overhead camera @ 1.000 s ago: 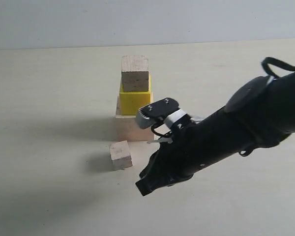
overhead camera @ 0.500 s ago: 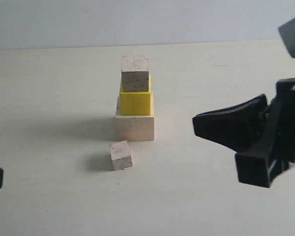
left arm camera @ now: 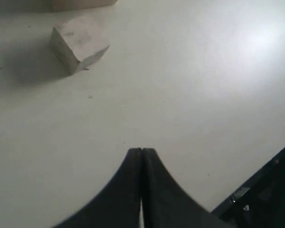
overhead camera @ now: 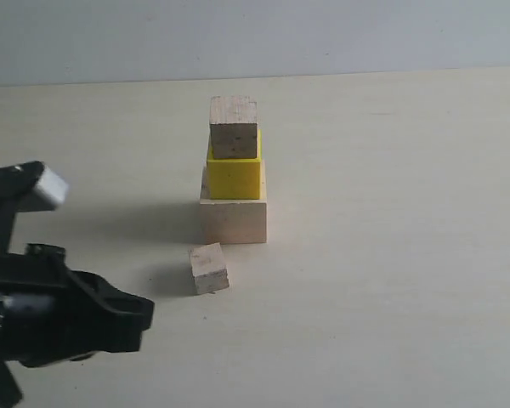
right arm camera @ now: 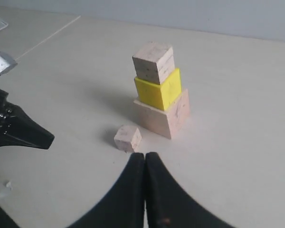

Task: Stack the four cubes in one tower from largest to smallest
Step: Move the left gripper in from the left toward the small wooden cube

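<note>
1. Three cubes make a stack (overhead camera: 234, 174) on the table (overhead camera: 391, 255): the big wooden cube (overhead camera: 232, 221) at the bottom, the yellow cube (overhead camera: 235, 177) on it, and a small wooden cube (overhead camera: 234, 127) on top.
2. The smallest cube (overhead camera: 209, 269) sits alone on the table, near the big wooden cube but not touching it. It looks a bit greyer, though that is hard to see.
3. The left gripper (left arm camera: 141, 153) is shut tight and holds nothing. It is near the smallest cube.
4. The right gripper (right arm camera: 145, 156) is shut tight too, and holds nothing.

Pale beige tabletop (overhead camera: 391, 255), plain grey-blue wall (overhead camera: 255, 34) behind, prob. overhead light
</note>
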Controlling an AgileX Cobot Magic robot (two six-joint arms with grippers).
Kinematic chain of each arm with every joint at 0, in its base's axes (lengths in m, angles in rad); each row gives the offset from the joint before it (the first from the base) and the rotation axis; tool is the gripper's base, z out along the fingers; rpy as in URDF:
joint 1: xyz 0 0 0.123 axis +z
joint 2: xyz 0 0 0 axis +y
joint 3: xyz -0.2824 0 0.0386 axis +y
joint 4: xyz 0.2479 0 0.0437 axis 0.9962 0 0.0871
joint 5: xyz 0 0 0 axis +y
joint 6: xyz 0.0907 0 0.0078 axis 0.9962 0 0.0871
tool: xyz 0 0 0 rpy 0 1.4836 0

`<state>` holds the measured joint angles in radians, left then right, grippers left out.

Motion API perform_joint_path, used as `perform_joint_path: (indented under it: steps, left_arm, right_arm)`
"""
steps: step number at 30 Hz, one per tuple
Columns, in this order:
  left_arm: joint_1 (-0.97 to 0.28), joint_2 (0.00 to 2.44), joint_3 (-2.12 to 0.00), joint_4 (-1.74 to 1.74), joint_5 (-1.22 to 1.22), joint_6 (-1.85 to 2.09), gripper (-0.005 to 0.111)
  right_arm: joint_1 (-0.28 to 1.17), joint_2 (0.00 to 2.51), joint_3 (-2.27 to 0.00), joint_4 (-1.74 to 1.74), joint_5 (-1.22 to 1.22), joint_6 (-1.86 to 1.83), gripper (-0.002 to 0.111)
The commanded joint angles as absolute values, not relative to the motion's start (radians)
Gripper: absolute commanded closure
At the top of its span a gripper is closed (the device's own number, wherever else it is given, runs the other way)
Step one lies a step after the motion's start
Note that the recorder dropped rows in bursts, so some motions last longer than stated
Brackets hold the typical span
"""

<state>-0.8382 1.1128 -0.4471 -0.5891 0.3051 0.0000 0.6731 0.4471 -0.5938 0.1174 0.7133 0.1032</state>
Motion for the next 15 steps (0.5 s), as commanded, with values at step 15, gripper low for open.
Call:
perform_joint_path:
  steps: [15]
  left_arm:
    - [-0.916,1.489,-0.528,-0.607,0.059,-0.165,0.097]
  right_arm:
    - [0.675,0.434,-0.601,0.091,0.9,0.109,0.108]
